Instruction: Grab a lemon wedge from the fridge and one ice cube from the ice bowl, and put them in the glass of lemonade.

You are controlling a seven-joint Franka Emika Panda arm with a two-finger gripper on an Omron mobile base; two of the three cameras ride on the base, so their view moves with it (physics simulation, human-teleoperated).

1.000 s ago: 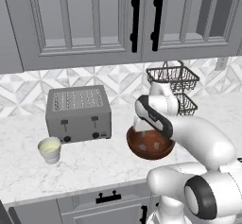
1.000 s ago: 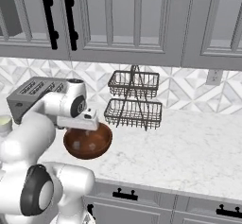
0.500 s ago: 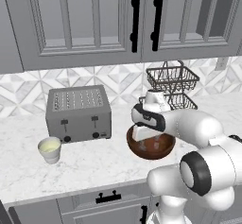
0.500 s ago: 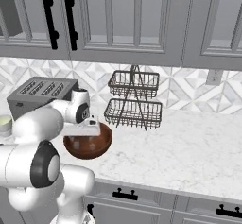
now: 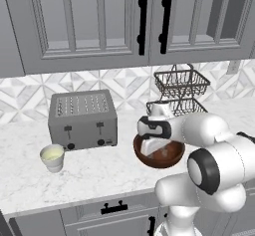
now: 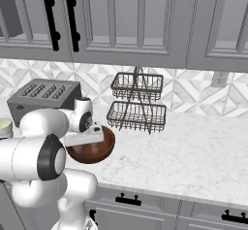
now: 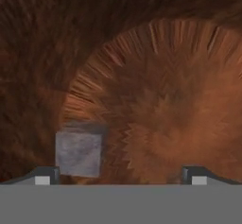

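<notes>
My gripper [image 7: 119, 176] is open and reaches down into the ice bowl [image 7: 165, 90], a round dark reddish-brown bowl [image 5: 165, 159] on the marble counter. One grey ice cube [image 7: 78, 154] lies on the bowl's floor just ahead of the left fingertip [image 7: 43, 176], with nothing gripped. From the base views the white hand [image 5: 153, 145] dips over the bowl's rim [image 6: 99, 152]. The glass of lemonade [image 5: 52, 158] stands at the counter's left, in front of the toaster, well apart from the bowl. The fridge and the lemon wedge are out of view.
A silver toaster [image 5: 83, 119] stands left of the bowl against the tiled wall. A two-tier black wire basket [image 6: 137, 103] sits behind the bowl to the right. Grey cabinets with black handles [image 5: 143, 18] hang above.
The hand has come down from above the bowl into it, and the arm has swung over the bowl. The jaws stayed open; bowl and glass have not moved.
</notes>
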